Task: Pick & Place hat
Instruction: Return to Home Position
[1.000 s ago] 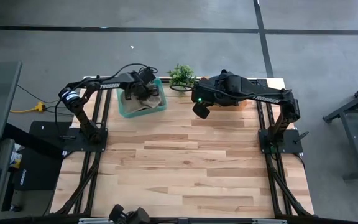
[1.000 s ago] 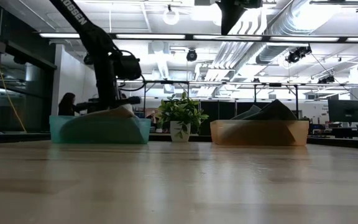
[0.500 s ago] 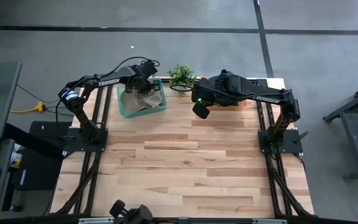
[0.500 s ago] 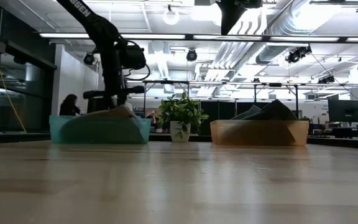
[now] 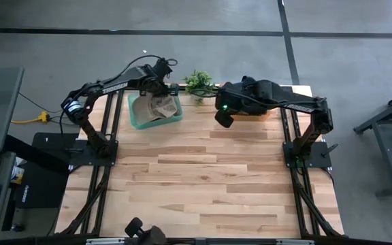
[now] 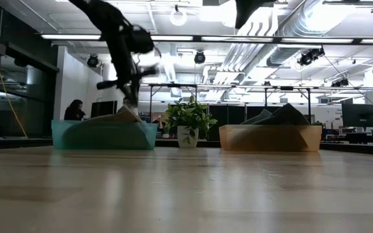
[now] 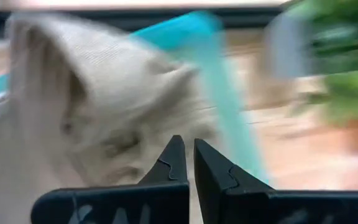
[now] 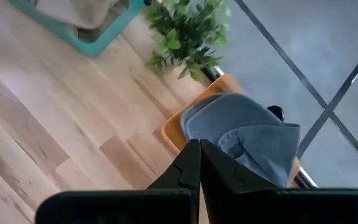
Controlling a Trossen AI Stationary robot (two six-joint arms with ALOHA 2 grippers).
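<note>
A beige knit hat (image 5: 158, 107) (image 6: 116, 116) (image 7: 92, 93) lies in a teal bin (image 5: 135, 120) (image 6: 102, 136) at the table's far left. My left gripper (image 5: 163, 89) (image 6: 133, 101) (image 7: 189, 146) stands just above the bin, fingers pointing down and shut on nothing. My right gripper (image 5: 223, 120) (image 8: 199, 149) is shut on nothing and hovers high over the table, near an orange bin (image 6: 271, 137) (image 8: 178, 132). A grey hat (image 6: 280, 115) (image 8: 247, 134) rests in that bin. My left gripper has no cloth between its two fingertips, coming from above and pointing down. The cloth lies loose under the fingers in the teal bin.
A small potted plant (image 5: 198, 82) (image 6: 188, 120) (image 8: 185, 31) stands between the two bins at the far edge. The wooden table (image 5: 203, 184) stretches bare toward the near edge. A person sits in the room behind the teal bin (image 6: 71, 109).
My left gripper has risen out of the teal bin and moved slightly toward the far edge, staying shut. The beige hat has stayed in the bin.
</note>
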